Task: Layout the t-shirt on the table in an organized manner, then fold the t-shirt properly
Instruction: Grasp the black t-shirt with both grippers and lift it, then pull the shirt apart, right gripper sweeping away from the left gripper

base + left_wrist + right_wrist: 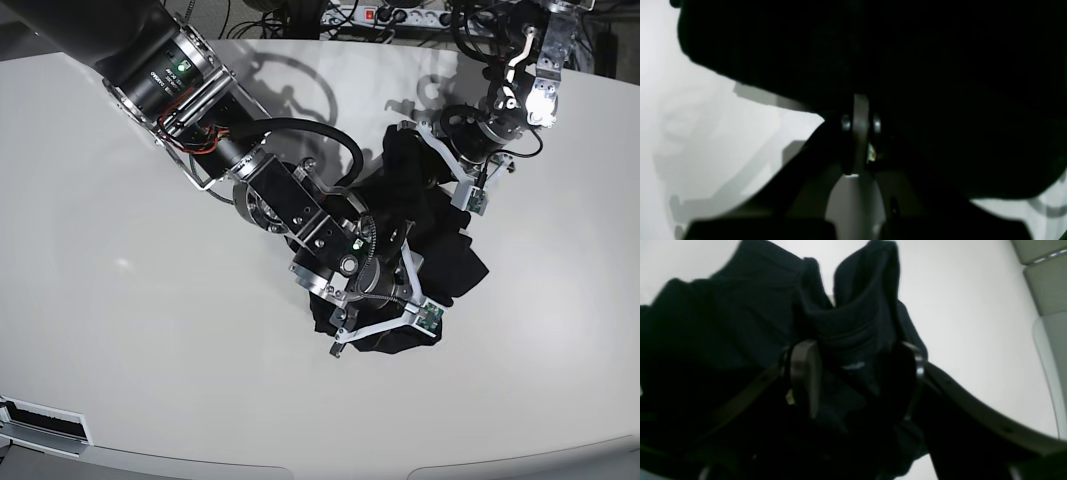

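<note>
Left wrist view: the left gripper, jaws pressed together, pinches the black t-shirt above the white table. Right wrist view: the right gripper stands spread, bunched cloth between its fingers. Base view: the shirt lies crumpled mid-table between both arms.

- The t-shirt is bunched in a heap; sleeves, collar and hem cannot be told apart.
- In the base view, the right arm covers the heap's left part.
- The left wrist view is almost black: the cloth shows no folds there.
- The right wrist view is blurred; the pale mark is unreadable.
</note>
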`<state>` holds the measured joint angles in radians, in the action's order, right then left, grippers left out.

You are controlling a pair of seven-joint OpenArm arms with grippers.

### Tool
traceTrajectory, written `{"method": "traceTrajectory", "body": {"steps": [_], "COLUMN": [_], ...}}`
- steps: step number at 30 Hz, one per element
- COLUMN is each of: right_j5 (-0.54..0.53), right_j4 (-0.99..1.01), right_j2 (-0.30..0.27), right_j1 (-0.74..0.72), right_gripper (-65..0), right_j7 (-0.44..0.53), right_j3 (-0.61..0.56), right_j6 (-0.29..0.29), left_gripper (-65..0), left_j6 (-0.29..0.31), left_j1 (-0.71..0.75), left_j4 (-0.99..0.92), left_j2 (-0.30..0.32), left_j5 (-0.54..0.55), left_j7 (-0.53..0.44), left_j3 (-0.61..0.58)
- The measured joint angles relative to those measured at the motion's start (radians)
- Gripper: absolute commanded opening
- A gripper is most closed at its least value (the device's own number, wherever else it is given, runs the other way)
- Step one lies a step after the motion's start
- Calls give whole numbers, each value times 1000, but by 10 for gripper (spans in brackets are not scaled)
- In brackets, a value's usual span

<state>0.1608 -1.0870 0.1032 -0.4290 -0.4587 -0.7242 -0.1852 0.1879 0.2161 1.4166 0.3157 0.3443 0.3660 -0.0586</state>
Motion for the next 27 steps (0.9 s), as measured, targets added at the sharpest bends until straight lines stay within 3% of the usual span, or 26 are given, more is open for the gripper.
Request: {"method": "traceTrajectory", "body": {"steps": [4,5,8,9,12,14,17,20,27], "right_j5": [-2,-4,3,13,73,106,105,96,50], "right_j4": [7,15,39,40,39,1,-108,-280,-757], "right_j2": [0,2,5,5,8,2,-8,-41,-240], "right_j1": [-2,-2,0,0,-4,-6,1,39,248], "right_gripper": [-371,-419,-650,-650,-650,-650,-650,-650,-650], "right_j7": [35,45,80,85,93,48,-66,-108,-130], "right_j3": [0,0,0,0,1,2,1,1,50], "right_j6": [-36,-51,-65,-51,115,154,133,103,97], "left_gripper": [-650,-650,-650,-650,-650,-650,-650,-650,-650], "left_j6": [0,0,0,0,0,0,0,3,8], "left_j1": [0,0,0,0,0,0,0,0,0], "left_j4": [0,0,0,0,0,0,0,1,2], "left_j2": [0,0,0,0,0,0,0,3,58], "left_j5": [0,0,0,0,0,0,-6,-34,-35], "left_j7": [0,0,0,0,0,0,-2,-4,-3], "left_j3": [0,0,0,0,0,0,0,0,-3]}}
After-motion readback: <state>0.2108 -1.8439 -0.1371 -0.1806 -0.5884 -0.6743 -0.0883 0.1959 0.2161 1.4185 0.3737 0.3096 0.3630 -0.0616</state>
